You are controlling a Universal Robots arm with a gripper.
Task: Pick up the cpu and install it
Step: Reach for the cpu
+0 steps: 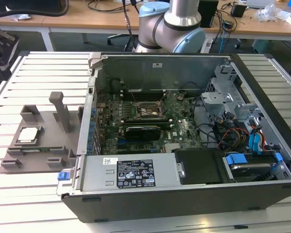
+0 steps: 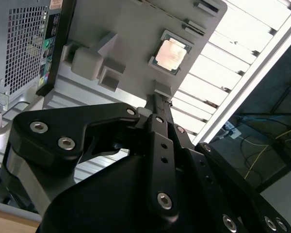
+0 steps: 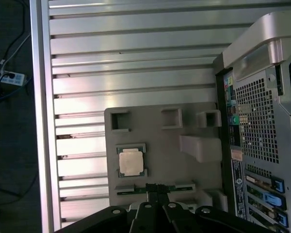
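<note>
While the cpu (image 3: 132, 161) rests in its tray (image 3: 155, 141), nine o'clock from the case (image 1: 184, 200) in the exterior view, the gripper (image 3: 156, 188) hangs closed, empty; descending so could scratch it.

You see the arm (image 1: 179, 19) cut off at the exterior view's upper edge, the computer case (image 3: 257, 111) cropped in the first wrist view, and the gripper (image 2: 157, 96) hiding part of the grey tray (image 2: 131, 29) in the second wrist view.

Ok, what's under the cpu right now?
The cpu lies in a square recess of the grey tray, which rests on the slatted table. The recess floor beneath it is covered.
</note>
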